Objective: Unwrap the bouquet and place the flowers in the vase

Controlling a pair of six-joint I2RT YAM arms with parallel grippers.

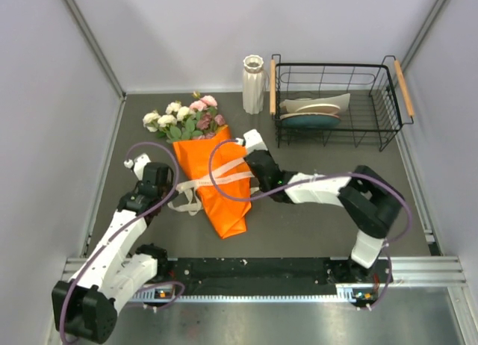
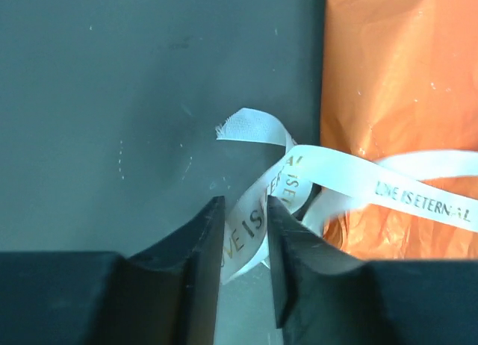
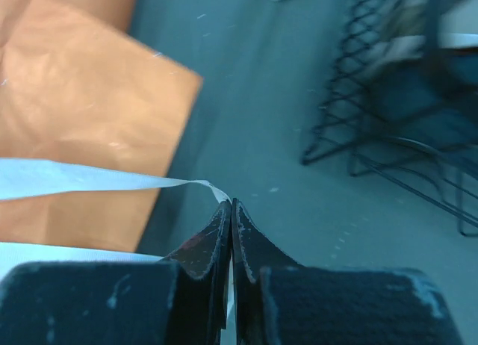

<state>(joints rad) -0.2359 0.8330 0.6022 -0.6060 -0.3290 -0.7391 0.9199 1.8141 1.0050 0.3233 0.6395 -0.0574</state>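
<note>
On the table [image 1: 314, 210], the black wire basket [image 1: 328, 64] sits at two o'clock, the bouquet [image 1: 196, 160] lies flat mid-table in its orange paper, blooms toward eleven, and the vase [image 1: 253, 84] stands upright at twelve. The left tool [image 2: 245, 203], at the bouquet's nine o'clock, is slightly spread with the cream ribbon [image 2: 388, 187] running between its fingers; the right tool [image 3: 228, 204], at three o'clock, is pressed together, pinching a ribbon end.
</note>
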